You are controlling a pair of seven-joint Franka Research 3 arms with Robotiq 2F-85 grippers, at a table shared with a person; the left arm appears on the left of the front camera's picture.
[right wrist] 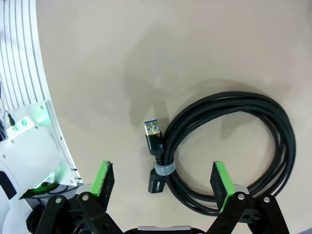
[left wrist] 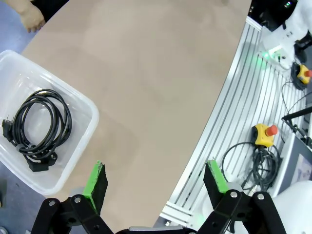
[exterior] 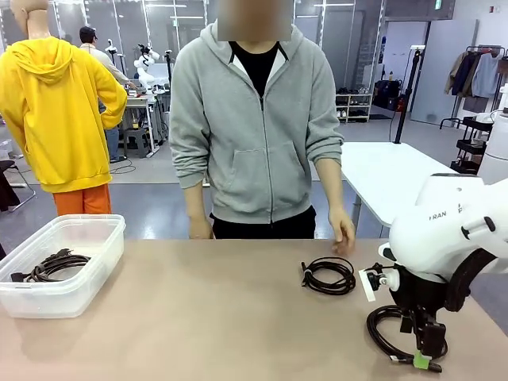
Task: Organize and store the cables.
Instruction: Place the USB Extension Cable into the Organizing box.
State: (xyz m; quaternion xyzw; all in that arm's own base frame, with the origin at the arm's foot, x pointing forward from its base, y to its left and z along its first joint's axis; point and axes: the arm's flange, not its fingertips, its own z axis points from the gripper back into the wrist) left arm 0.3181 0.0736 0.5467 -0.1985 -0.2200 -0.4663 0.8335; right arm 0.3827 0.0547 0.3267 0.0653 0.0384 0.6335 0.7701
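Right wrist view: right fingers (right wrist: pixel 103 179) point down, spread wide and empty, over a coiled cable (right wrist: pixel 229 101).

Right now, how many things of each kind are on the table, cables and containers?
Black coiled cables: 3
Clear plastic bin: 1
Total: 4

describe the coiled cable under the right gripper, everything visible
Thin black cable, rubbery-looking, wound in a round coil of several turns, lying flat on the tan table near its right front corner. A grey band ties the turns on one side. Beside the band a USB plug with a blue insert sticks out. The right gripper hangs over the banded side, fingers open. Contact cannot be told.
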